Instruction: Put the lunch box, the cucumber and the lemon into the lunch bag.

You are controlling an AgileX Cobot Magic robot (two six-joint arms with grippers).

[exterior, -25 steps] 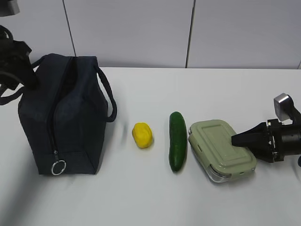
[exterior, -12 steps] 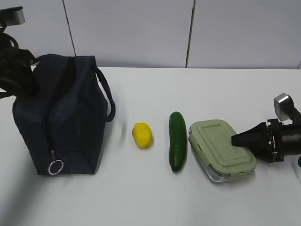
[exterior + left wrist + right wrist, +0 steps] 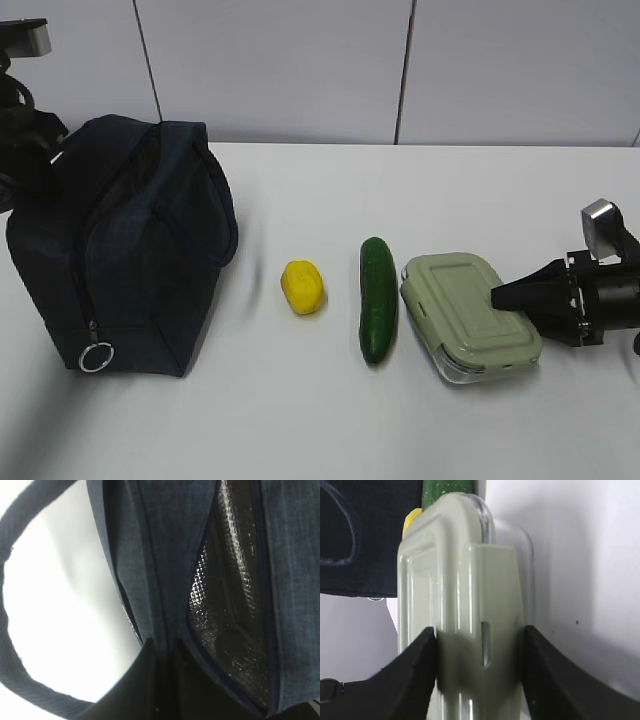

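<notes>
A plain white counter (image 3: pixel 420 420) is stretching out under me, smooth and matte, and it is catching soft grey shadows. Behind it a pale wall (image 3: pixel 270 70) is rising, and two thin dark vertical seams (image 3: pixel 403 70) are splitting it into panels. In my right wrist view the counter is showing a few tiny dark specks (image 3: pixel 577 622).
</notes>
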